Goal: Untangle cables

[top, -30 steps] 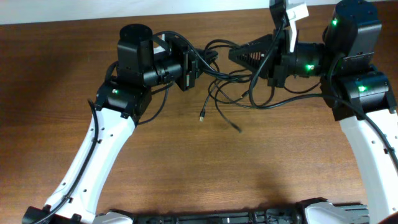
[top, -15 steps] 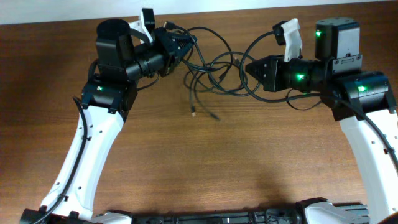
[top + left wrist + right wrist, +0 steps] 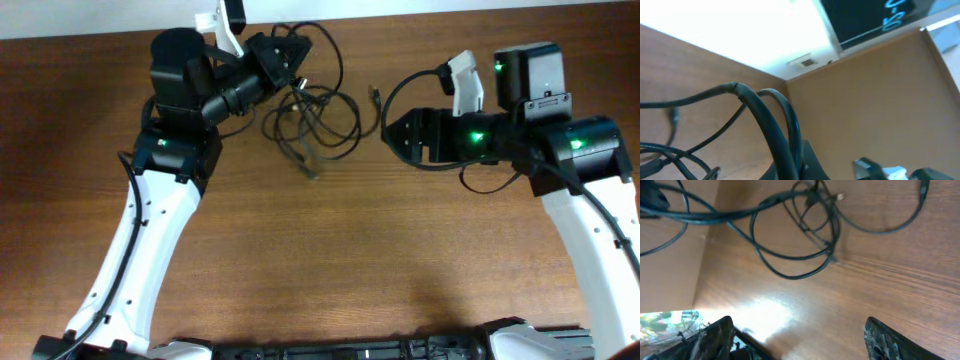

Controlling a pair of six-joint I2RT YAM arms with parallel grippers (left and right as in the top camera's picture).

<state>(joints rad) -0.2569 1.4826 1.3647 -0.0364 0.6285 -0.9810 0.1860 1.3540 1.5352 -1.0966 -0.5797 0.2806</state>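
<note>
A loose tangle of thin black cables (image 3: 312,118) hangs from my left gripper above the wooden table at the back, left of centre. My left gripper (image 3: 283,58) is raised at the table's far edge, shut on two strands of those cables (image 3: 774,127), which run up out of its jaws (image 3: 799,167). One light-tipped plug end (image 3: 375,93) is apart to the right of the tangle. My right gripper (image 3: 390,135) stands open to the right of the tangle, touching none of it. In the right wrist view its fingers (image 3: 715,339) are wide apart over bare wood, with the cables (image 3: 830,245) ahead of them.
The table's far edge (image 3: 400,18) runs close behind the tangle and the left gripper. Thicker black wires (image 3: 480,185) hang from the right arm. The arm bases stand along the front edge (image 3: 350,350).
My right gripper has opened and let go of the cables, and has drawn back to the right. The left gripper has pulled the bundle back and left, so the tangle has gathered nearer to it.
</note>
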